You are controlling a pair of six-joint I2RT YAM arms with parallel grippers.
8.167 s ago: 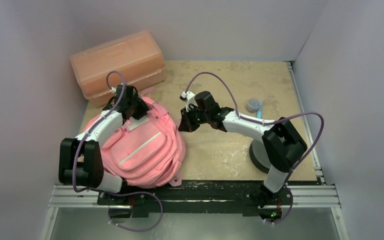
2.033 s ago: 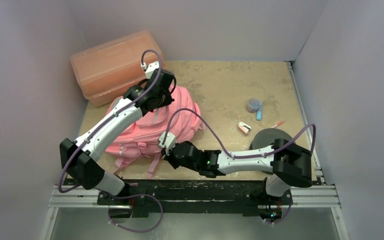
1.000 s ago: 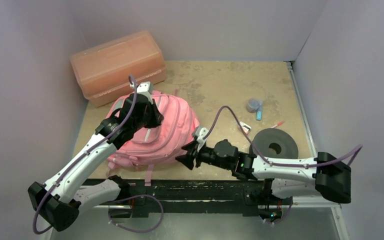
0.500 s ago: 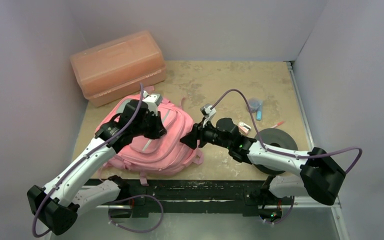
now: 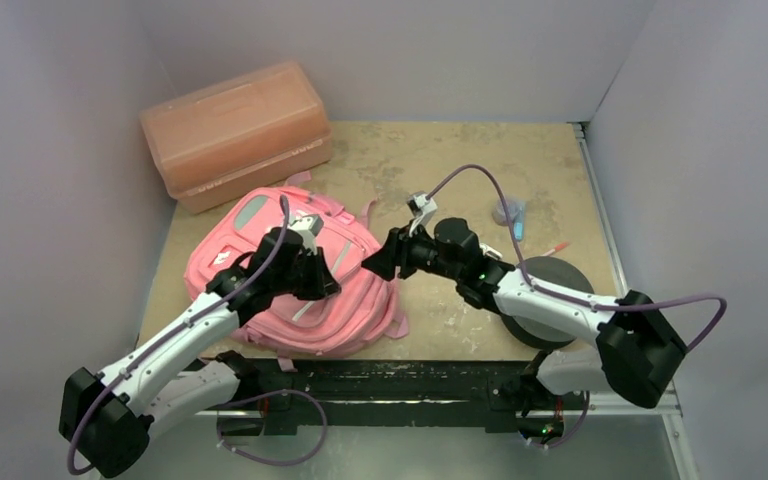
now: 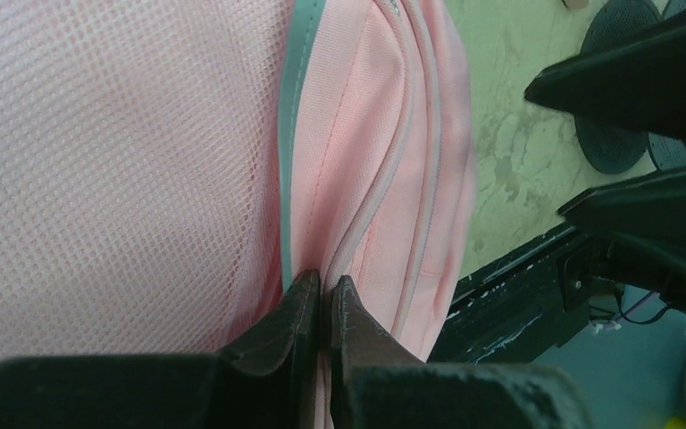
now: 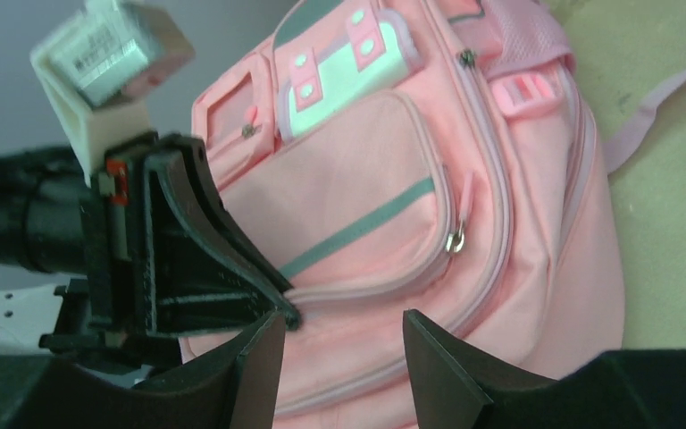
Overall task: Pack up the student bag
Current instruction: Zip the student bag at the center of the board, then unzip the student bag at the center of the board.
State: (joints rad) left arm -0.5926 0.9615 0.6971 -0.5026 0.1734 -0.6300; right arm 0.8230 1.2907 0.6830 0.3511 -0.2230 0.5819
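the left end effector [image 6: 323, 290] is pressed together on a thin fold of the student bag [image 5: 355, 300], which lies on the counter [image 5: 440, 170] beneath it and just ahead of the spread, empty right end effector [image 7: 339, 326]. that pinch looks shallow, so a pull may slip off or drag the whole soft bag, leaving the right end effector to miss the zip pull [image 7: 455, 239] ahead of it.

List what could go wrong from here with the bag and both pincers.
1. The left pincer is shut on only a thin fold of the student bag; that fabric could slip free.
2. The open right pincer hovers right beside the left one; closing in on the zip pull, they might collide.
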